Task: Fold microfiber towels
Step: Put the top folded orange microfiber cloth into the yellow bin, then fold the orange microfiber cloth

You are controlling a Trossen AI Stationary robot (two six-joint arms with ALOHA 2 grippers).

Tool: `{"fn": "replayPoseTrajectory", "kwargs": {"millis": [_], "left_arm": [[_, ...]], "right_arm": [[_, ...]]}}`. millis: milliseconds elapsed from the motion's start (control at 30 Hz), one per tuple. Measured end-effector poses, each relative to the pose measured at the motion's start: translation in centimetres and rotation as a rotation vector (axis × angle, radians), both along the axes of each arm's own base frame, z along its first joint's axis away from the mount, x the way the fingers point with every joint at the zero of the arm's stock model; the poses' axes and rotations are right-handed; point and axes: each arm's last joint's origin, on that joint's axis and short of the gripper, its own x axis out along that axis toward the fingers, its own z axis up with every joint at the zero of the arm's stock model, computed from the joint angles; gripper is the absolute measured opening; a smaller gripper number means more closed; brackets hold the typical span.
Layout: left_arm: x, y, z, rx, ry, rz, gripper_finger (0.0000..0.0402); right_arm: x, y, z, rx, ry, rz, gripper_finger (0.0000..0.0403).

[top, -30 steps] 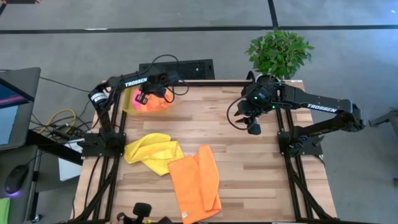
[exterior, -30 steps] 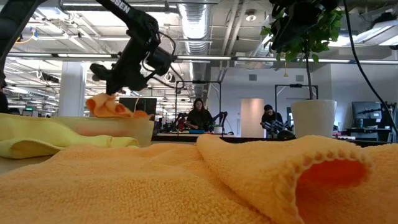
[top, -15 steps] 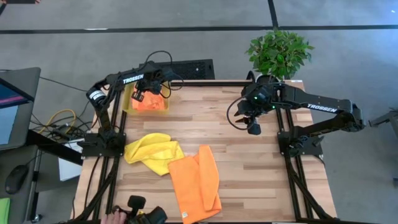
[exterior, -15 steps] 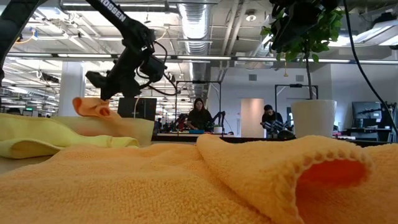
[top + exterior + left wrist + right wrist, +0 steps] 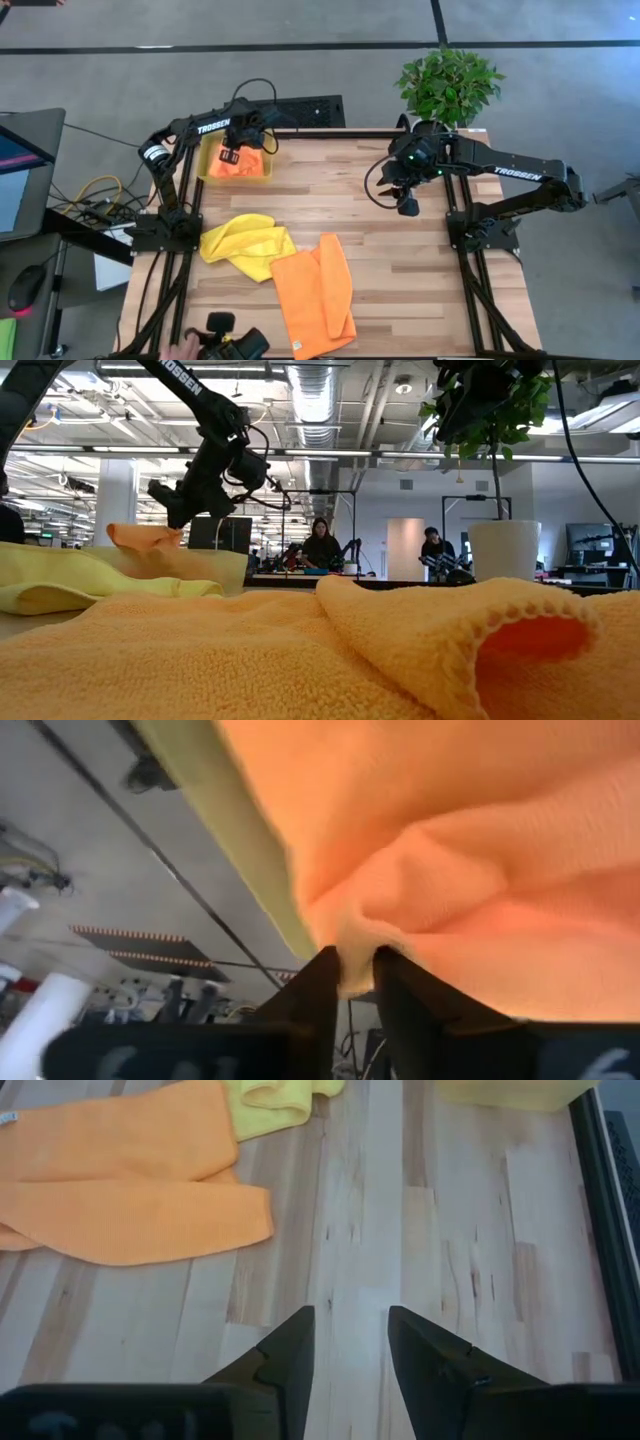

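left gripper (image 5: 350,970) fingers pinch only an edge of the orange towel (image 5: 243,165) in the bin (image 5: 207,168); it could slip. right gripper (image 5: 350,1342) hovers, fingers parted.

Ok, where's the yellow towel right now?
In the high view, the yellow towel lies crumpled on the table's left side, touching the orange towel and nearer the front than the yellow bin.
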Motion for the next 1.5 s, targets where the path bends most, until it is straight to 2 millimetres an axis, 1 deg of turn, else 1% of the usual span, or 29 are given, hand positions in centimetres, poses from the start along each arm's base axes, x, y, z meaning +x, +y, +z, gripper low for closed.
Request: {"fn": "replayPoseTrajectory", "kwargs": {"millis": [100,233,333,400,467,533,600,667,733,800,900,1033,1167,1300,1400,1500], "left_arm": [[0.1,0.1,0.0,0.047,-0.010,0.033,0.0095],[-0.1,0.2,0.2,0.109,0.033,0.038,0.0133],[-0.2,0.1,0.7,0.159,0.032,0.104,0.0148],[0.0,0.3,1.4,0.210,-0.017,0.180,0.0153],[0.2,0.1,2.5,0.196,-0.105,0.272,0.0155],[0.8,-0.3,4.0,0.158,-0.263,0.390,0.0155],[1.5,-1.0,5.6,0.081,-0.437,0.500,0.0155],[2.1,-2.1,7.1,-0.020,-0.594,0.584,0.0155],[2.8,-3.7,8.4,-0.093,-0.722,0.613,0.0155],[3.6,-5.7,9.6,-0.135,-0.808,0.589,0.0155],[4.8,-9.5,11.1,-0.161,-0.859,0.512,0.0155],[6.3,-15.1,12.3,-0.197,-0.900,0.427,0.0155],[7.4,-20.5,12.4,-0.257,-0.904,0.395,0.0155],[8.1,-25.0,12.1,-0.304,-0.904,0.390,0.0155],[8.6,-27.3,11.9,-0.330,-0.921,0.396,0.0155],[8.9,-28.8,11.6,-0.341,-0.936,0.437,0.0155]], "right_arm": [[0.0,0.0,0.0,0.000,0.000,0.000,0.0154],[0.0,0.0,0.0,-0.003,0.001,-0.003,0.0154],[0.0,0.0,0.0,-0.005,0.001,-0.004,0.0154],[0.0,0.0,0.0,-0.006,-0.002,-0.005,0.0154],[0.1,-0.1,0.1,-0.009,-0.014,-0.005,0.0154],[0.2,-0.1,0.2,-0.013,-0.031,-0.005,0.0154],[0.3,-0.1,0.3,-0.016,-0.045,-0.005,0.0154],[0.4,-0.1,0.3,-0.018,-0.053,-0.004,0.0154],[0.4,-0.1,0.3,-0.017,-0.052,-0.002,0.0154],[0.4,-0.1,0.3,-0.013,-0.053,0.002,0.0154],[0.4,0.0,0.3,0.007,-0.057,0.018,0.0154],[0.4,0.1,0.4,0.046,-0.065,0.041,0.0154],[0.4,0.2,0.4,0.066,-0.065,0.032,0.0154],[0.4,0.2,0.4,0.069,-0.065,0.027,0.0154],[0.4,0.2,0.3,0.060,-0.061,0.041,0.0154],[0.3,0.3,0.3,0.082,-0.064,0.079,0.0154]]}}
